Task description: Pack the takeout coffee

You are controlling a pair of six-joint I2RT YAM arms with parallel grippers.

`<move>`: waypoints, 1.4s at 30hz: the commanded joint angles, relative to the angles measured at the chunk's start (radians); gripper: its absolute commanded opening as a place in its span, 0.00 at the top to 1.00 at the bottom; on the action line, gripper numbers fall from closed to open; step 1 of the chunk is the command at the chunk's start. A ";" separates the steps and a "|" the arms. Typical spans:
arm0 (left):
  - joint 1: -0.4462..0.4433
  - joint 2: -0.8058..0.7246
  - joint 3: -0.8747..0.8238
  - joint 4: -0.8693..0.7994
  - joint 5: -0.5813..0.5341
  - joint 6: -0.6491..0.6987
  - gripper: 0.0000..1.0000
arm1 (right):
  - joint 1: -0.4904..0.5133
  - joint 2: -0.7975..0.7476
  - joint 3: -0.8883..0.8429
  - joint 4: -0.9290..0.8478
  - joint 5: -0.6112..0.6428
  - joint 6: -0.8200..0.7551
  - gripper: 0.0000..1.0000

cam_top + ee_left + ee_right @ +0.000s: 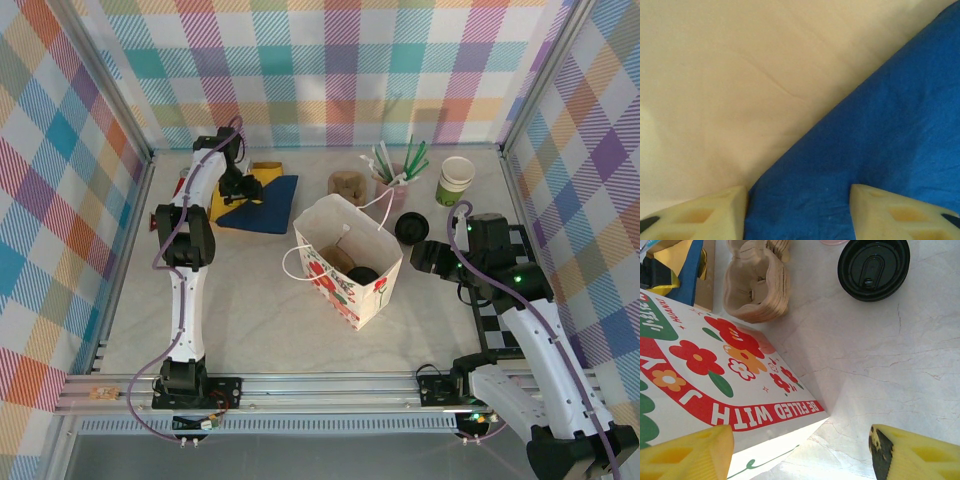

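Long axis vertical: takeout coffee (362, 273) in bag (350, 297), lid up; left claw (797, 212), right claw (801, 452) open.

- A white paper bag (352, 292) with red flowers stands open in the middle of the table.
- A blue cloth (265, 208) lies at the far left, partly over something yellow (266, 172).
- Behind the bag — a brown pulp carrier (347, 184), a pink cup of straws (389, 185), then a stack of green-and-white cups (456, 181).

The bag (345, 262) stands mid-frame, the takeout coffee (410, 228) inside it. Behind: carrier (347, 185), straw holder (393, 172), cup stack (456, 181). Cloths (262, 198) lie upper left.
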 commanded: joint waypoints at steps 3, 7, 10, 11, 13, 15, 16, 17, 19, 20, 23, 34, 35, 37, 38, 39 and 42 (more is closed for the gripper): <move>-0.006 0.010 -0.016 -0.062 0.057 0.027 0.56 | -0.006 -0.018 -0.020 0.005 0.002 -0.021 0.28; -0.006 0.006 -0.024 -0.061 0.050 0.024 0.70 | -0.006 -0.023 -0.022 0.003 0.004 -0.021 0.28; -0.007 0.006 -0.026 -0.061 0.039 0.021 0.79 | -0.006 -0.026 -0.022 0.002 0.007 -0.022 0.28; -0.007 0.005 -0.026 -0.062 0.033 0.019 0.82 | -0.005 -0.026 -0.022 0.001 0.007 -0.022 0.28; -0.006 0.005 -0.027 -0.059 0.021 0.016 0.87 | -0.007 -0.025 -0.021 0.001 0.007 -0.023 0.28; -0.006 0.001 -0.025 -0.058 0.012 0.015 0.90 | -0.008 -0.024 -0.017 0.001 0.006 -0.025 0.28; -0.007 -0.003 -0.025 -0.058 0.007 0.014 0.93 | -0.006 -0.023 -0.017 0.002 0.007 -0.026 0.28; -0.006 -0.007 -0.026 -0.056 0.005 0.012 0.95 | -0.007 -0.021 -0.016 0.002 0.007 -0.025 0.28; -0.006 -0.019 -0.027 -0.053 0.006 0.010 1.00 | -0.007 -0.017 -0.015 0.005 0.007 -0.025 0.28; -0.006 -0.027 -0.024 -0.051 0.006 0.008 1.00 | -0.006 -0.017 -0.013 0.006 0.006 -0.025 0.28; -0.006 -0.059 -0.024 -0.045 0.010 0.005 1.00 | -0.006 -0.010 -0.008 0.010 0.002 -0.024 0.28; 0.015 -0.210 -0.021 -0.019 0.079 -0.040 1.00 | -0.006 -0.005 -0.001 0.013 -0.004 -0.022 0.28; 0.018 -0.221 -0.021 -0.015 0.085 -0.042 1.00 | -0.006 -0.005 -0.004 0.013 -0.005 -0.022 0.28; 0.020 -0.239 -0.019 -0.013 0.094 -0.046 1.00 | -0.005 -0.009 -0.007 0.013 -0.005 -0.021 0.28; 0.022 -0.248 -0.021 -0.012 0.099 -0.052 1.00 | -0.006 -0.012 -0.010 0.013 -0.005 -0.021 0.28; 0.024 -0.254 -0.021 -0.012 0.102 -0.056 1.00 | -0.006 -0.015 -0.013 0.013 -0.005 -0.021 0.28; 0.030 -0.283 -0.033 0.000 0.133 -0.070 1.00 | -0.005 -0.022 -0.018 0.010 -0.003 -0.021 0.28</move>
